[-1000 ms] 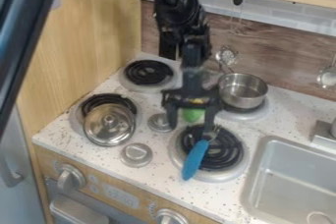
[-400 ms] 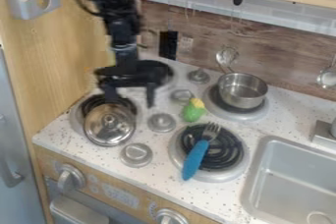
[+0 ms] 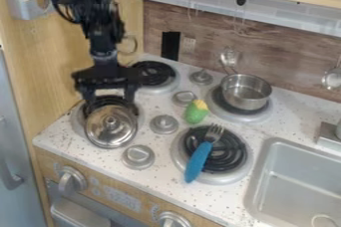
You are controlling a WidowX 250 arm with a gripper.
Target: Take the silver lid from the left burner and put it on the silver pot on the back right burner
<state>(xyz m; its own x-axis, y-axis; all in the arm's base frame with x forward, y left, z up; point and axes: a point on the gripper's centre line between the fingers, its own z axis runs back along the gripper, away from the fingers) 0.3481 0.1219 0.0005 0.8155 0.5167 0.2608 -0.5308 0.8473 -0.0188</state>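
From where I stand, the black arm (image 3: 103,32) comes down from the upper left of the toy kitchen, and its gripper (image 3: 108,101) hangs over the left side of the stove. The jaws are open, one finger well apart from the other, both pointing down at the far side of a shiny metal lid (image 3: 100,134). That lid sits on the front left burner (image 3: 78,120), covering much of its black coil, with its little round knob facing up.

Behind the gripper and a bit to the right is the back left burner (image 3: 154,74), its dark coil bare. Over on the back right burner (image 3: 261,115) stands a small steel saucepan (image 3: 248,92), upright, its handle pointing toward the wall. A fork (image 3: 198,161) with a blue handle lies across the front right burner (image 3: 241,170), tines toward the back and handle toward the front edge. Between those two right-hand burners, a little to their left, a green and yellow toy (image 3: 196,112) rests on the speckled counter (image 3: 170,178).

Silver knobs (image 3: 138,157) run down the middle of the stove top, one of them just to the right of the lid. Off to the right, a grey sink (image 3: 299,181) is set into the counter, and a round-headed metal utensil (image 3: 333,78) is at the wall beyond.
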